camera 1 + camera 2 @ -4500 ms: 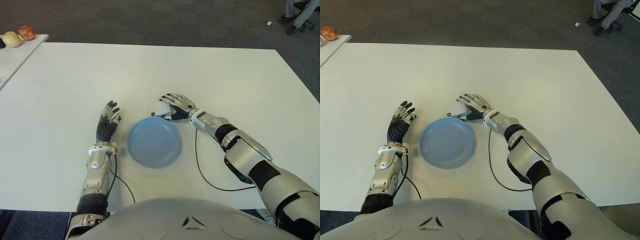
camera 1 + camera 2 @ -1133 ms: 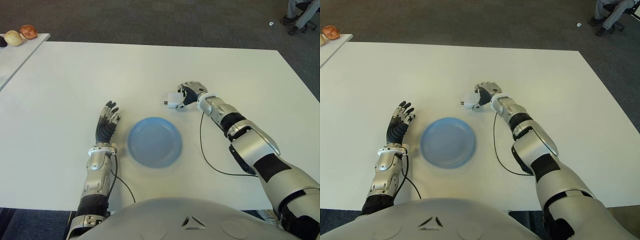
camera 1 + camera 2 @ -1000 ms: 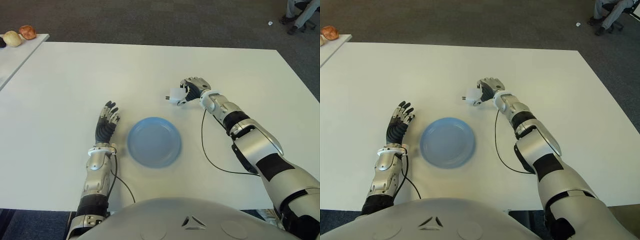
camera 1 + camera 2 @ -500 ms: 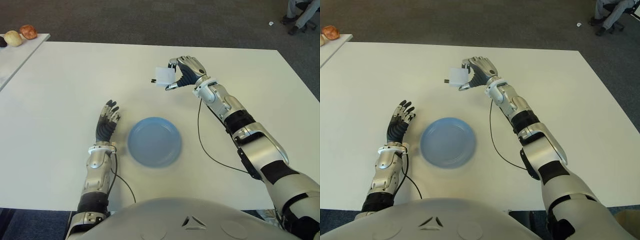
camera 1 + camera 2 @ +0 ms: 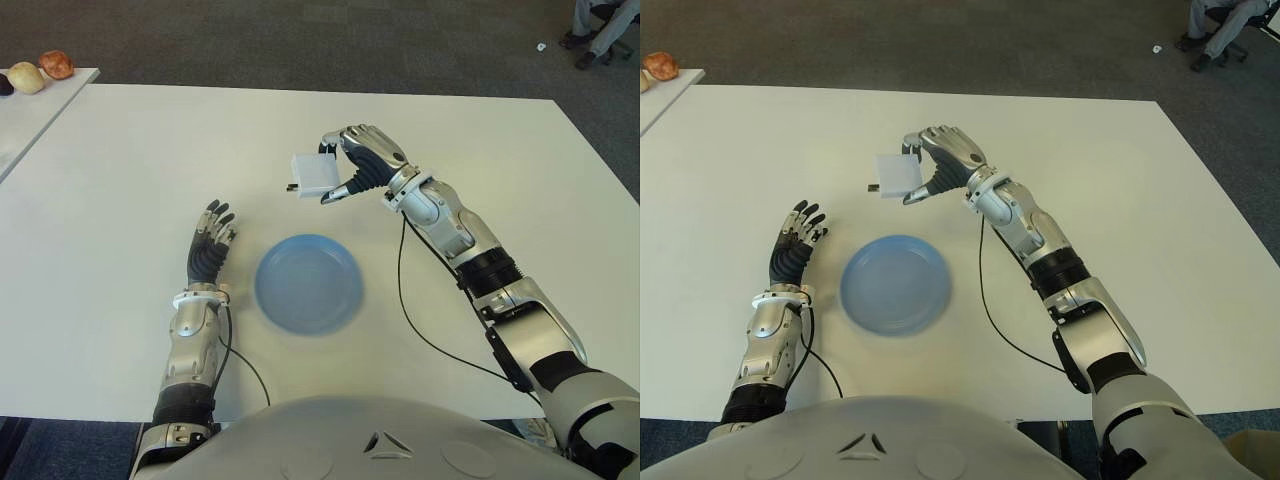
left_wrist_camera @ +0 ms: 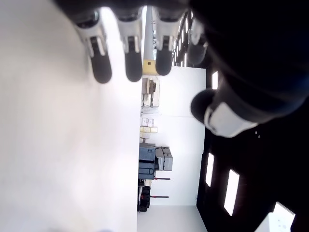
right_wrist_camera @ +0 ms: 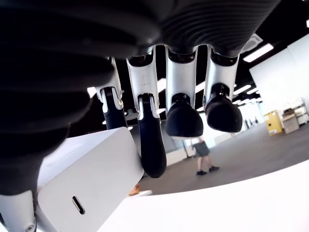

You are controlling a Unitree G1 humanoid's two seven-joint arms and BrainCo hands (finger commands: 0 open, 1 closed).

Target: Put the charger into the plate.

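My right hand [image 5: 345, 170] holds a white cube-shaped charger [image 5: 312, 175] up in the air, pinched between thumb and fingers, with its prongs pointing left. It hangs beyond the far edge of the blue plate [image 5: 308, 284], which lies on the white table [image 5: 120, 170] in front of me with nothing in it. In the right wrist view the charger [image 7: 82, 186] sits against the curled fingers [image 7: 148, 140]. My left hand [image 5: 207, 250] shows to the left of the plate with its fingers spread and nothing in them.
A black cable [image 5: 420, 320] runs along the right arm over the table. A second table [image 5: 25, 100] at the far left carries a few round fruits [image 5: 40, 70]. A seated person's legs [image 5: 600, 25] show at the far right on the carpet.
The right hand has carried the charger up off the table, first away from the plate, then leftward and back toward me, nearer the plate. The left hand has stayed put.
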